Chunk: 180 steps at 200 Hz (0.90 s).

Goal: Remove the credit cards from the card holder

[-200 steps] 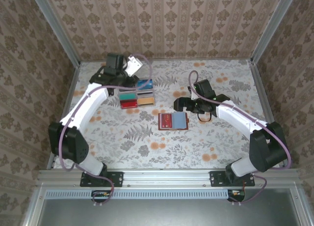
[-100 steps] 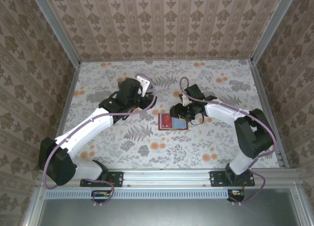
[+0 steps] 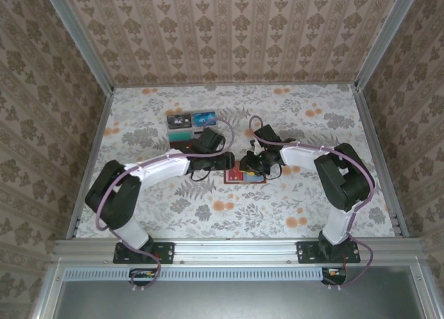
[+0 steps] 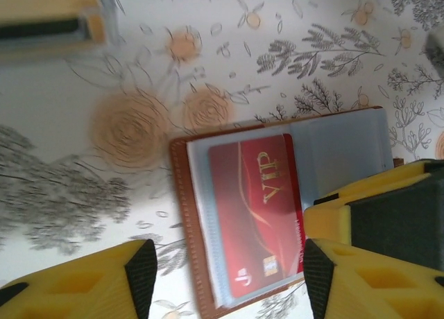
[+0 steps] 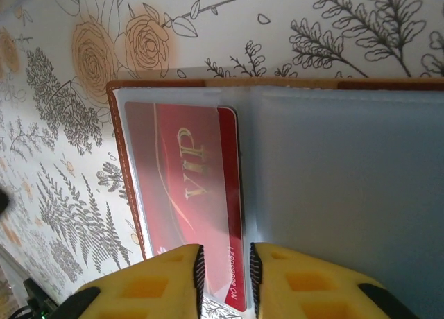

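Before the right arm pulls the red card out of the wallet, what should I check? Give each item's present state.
1. Wallet lies open: ok.
2. Red card sits in its pocket: ok.
3. Right gripper lined up on the card's edge: ok.
4. Its jaws grip the card: not yet.
5. Left gripper open over the wallet: ok.
6. Wallet held down: cannot tell.

Clear compartment tray (image 3: 191,127): beyond the fingers (image 4: 76,286) of the left gripper (image 4: 229,263), well apart from them, its corner blurred in the left wrist view. Floral tablecloth (image 3: 312,125): beneath those fingers. Patterned wallpaper walls (image 3: 236,28) and aluminium frame (image 3: 236,248): far outside them.
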Each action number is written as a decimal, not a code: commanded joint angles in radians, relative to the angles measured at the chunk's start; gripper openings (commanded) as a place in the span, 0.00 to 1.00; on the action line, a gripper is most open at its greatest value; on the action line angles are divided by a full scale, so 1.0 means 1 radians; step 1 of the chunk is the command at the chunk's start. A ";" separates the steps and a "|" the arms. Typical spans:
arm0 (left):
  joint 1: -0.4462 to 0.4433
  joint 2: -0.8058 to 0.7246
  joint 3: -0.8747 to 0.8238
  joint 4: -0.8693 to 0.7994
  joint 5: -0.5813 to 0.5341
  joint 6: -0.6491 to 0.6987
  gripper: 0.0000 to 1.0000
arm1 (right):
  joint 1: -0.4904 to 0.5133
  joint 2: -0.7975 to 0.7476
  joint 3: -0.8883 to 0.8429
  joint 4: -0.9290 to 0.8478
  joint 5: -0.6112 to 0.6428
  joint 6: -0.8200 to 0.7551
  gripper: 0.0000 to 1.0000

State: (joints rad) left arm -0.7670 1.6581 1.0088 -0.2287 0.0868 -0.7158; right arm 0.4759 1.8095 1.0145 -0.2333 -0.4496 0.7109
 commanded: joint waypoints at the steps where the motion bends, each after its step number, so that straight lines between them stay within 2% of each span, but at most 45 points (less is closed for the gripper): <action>1: -0.009 0.037 -0.008 0.072 0.062 -0.142 0.57 | 0.003 0.017 0.016 0.008 0.025 0.007 0.25; 21: -0.008 0.049 -0.014 0.076 0.048 -0.177 0.52 | 0.000 0.016 0.015 0.006 0.028 0.000 0.24; 49: -0.003 0.071 -0.008 0.071 0.060 -0.185 0.35 | -0.003 0.025 0.012 0.010 0.010 -0.014 0.20; 78: 0.014 0.112 0.003 0.066 0.106 -0.174 0.24 | -0.006 0.033 0.016 0.013 -0.001 -0.018 0.19; 104: 0.023 0.140 0.009 0.072 0.143 -0.171 0.19 | -0.012 0.037 0.018 0.014 -0.001 -0.019 0.18; 180: 0.022 0.152 -0.011 0.035 0.113 -0.196 0.10 | -0.022 0.033 0.001 0.030 -0.014 -0.011 0.18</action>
State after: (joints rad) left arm -0.7502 1.8000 1.0042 -0.1635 0.2020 -0.8948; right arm 0.4606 1.8286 1.0145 -0.2123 -0.4500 0.7074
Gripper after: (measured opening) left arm 0.102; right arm 0.178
